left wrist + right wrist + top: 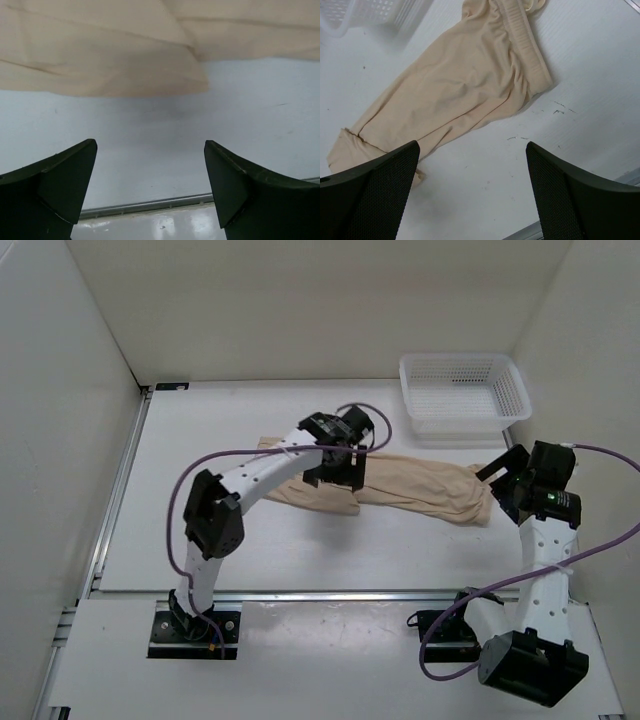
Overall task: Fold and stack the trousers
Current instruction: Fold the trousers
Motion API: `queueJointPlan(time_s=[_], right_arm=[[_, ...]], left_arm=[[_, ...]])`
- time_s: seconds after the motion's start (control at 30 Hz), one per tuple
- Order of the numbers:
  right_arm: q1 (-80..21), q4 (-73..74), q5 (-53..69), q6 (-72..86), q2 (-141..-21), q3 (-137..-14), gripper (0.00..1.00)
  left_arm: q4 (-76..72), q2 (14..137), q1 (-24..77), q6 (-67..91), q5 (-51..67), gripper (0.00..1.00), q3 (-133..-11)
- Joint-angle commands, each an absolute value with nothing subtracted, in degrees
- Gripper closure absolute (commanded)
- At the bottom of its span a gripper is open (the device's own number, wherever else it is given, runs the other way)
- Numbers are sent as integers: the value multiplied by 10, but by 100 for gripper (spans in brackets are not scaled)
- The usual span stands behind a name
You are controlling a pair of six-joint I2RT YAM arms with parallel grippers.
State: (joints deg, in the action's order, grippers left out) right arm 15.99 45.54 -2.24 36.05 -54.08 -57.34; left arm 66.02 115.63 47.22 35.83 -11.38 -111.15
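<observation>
The beige trousers [420, 488] lie stretched left to right across the middle of the table, waistband at the right end. My left gripper [335, 472] hovers open over their left part; in the left wrist view the fabric [100, 55] lies beyond the open, empty gripper [150, 172]. My right gripper [505, 478] is open and empty just right of the waistband end; in the right wrist view the trousers [465, 85] with the ribbed waistband [527, 45] lie ahead of the gripper [472, 177].
A white mesh basket [463, 392] stands at the back right, close behind the trousers; its corner shows in the right wrist view [365, 12]. White walls enclose the table. A metal rail [330, 593] runs along the near edge.
</observation>
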Motion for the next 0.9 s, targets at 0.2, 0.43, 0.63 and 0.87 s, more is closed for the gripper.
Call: queueJointPlan(time_s=[0.2,0.43,0.63,0.87], right_arm=[[135,459,-9,342,-523,-576,9],[117,459,22,323,-512,-576,9],[98,475,10,301,-505,-576,9],[98,475,21,295,-524,-576,9]], left_arm=[[732,1148,445,383,-163,35,-1154],[697,1199,325,383,-91,79,-1141],[637,1237,262,353,-20,45,-1120],[627,1301,257,347,16,38,-1144]])
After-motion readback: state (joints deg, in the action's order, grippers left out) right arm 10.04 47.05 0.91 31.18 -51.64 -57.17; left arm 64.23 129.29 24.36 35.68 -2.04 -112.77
